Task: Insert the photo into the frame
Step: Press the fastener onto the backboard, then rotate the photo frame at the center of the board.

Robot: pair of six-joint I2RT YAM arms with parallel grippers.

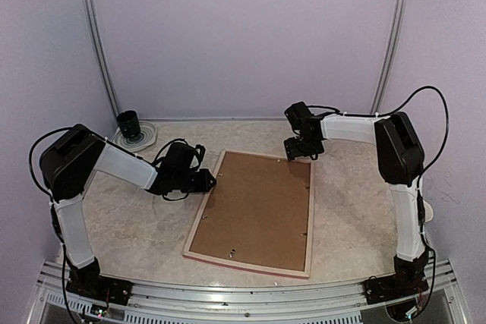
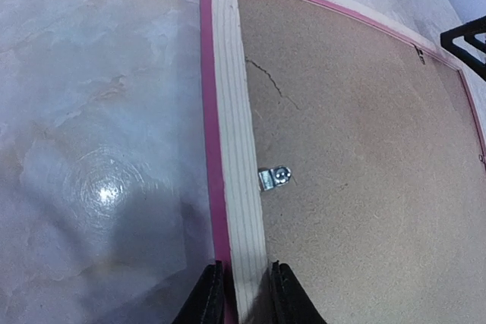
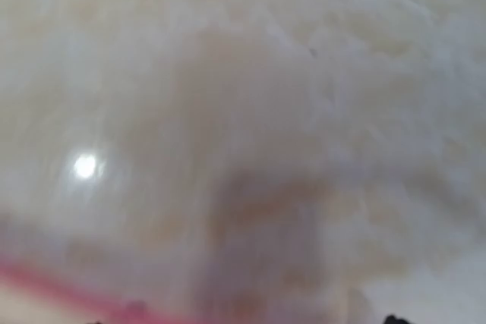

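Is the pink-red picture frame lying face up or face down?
Face down. The pink-red picture frame shows its pale wood back upward, with the brown backing board and a metal tab visible.

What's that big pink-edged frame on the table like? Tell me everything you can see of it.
The frame lies flat, back up, on the marbled table: pale wood rails, bright pink outer edges, brown backing board inside, held by small metal clips. The left gripper pinches its left rail.

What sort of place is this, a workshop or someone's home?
Probably a small robot test booth, not a home: plain lilac walls, metal corner rails, a marble-patterned tabletop, and white-and-black robot arms, left and right, bolted to an aluminium rail.
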